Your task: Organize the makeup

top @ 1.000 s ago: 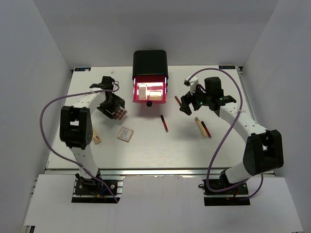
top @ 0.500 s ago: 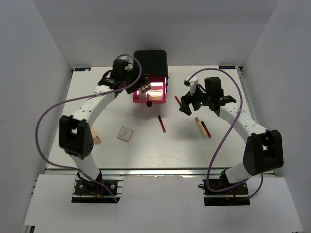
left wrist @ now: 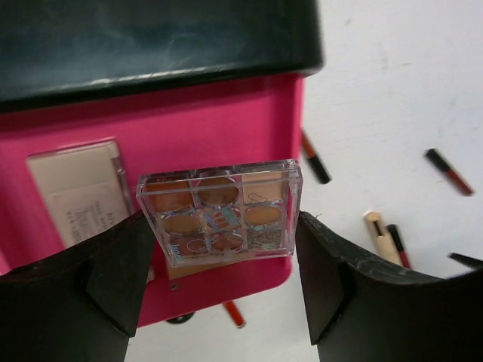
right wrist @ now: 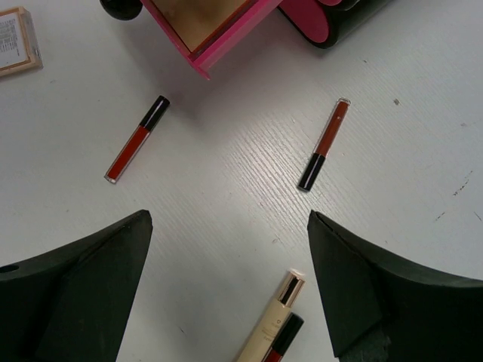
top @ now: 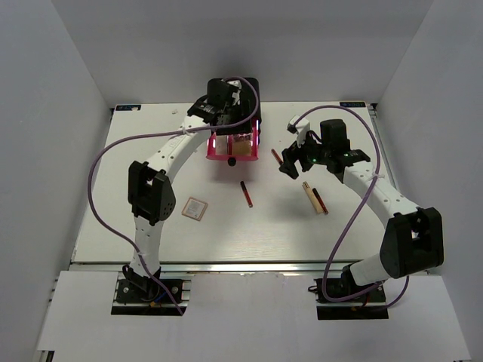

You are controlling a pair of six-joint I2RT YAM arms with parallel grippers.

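Note:
My left gripper (top: 240, 136) is shut on a clear square palette (left wrist: 219, 211) with tan and brown pans. It holds the palette above the open pink drawer (left wrist: 189, 124), which has a flat beige box (left wrist: 75, 188) in it. My right gripper (top: 289, 162) is open and empty, hovering over the table between the loose sticks. Two red-and-black sticks (right wrist: 137, 138) (right wrist: 324, 145) lie ahead of it. A beige stick (right wrist: 272, 320) with a red-and-black stick against it lies between its fingers. A second tan palette (top: 195, 208) lies on the table to the left.
The black drawer box (top: 234, 90) stands at the back middle, its pink drawer (top: 232, 154) pulled out toward the front. The left arm arches over the table's left half. White walls close in the sides and back.
My left arm has swung from the table's left side up and right, carrying the palette to above the open drawer. The right arm has hardly moved.

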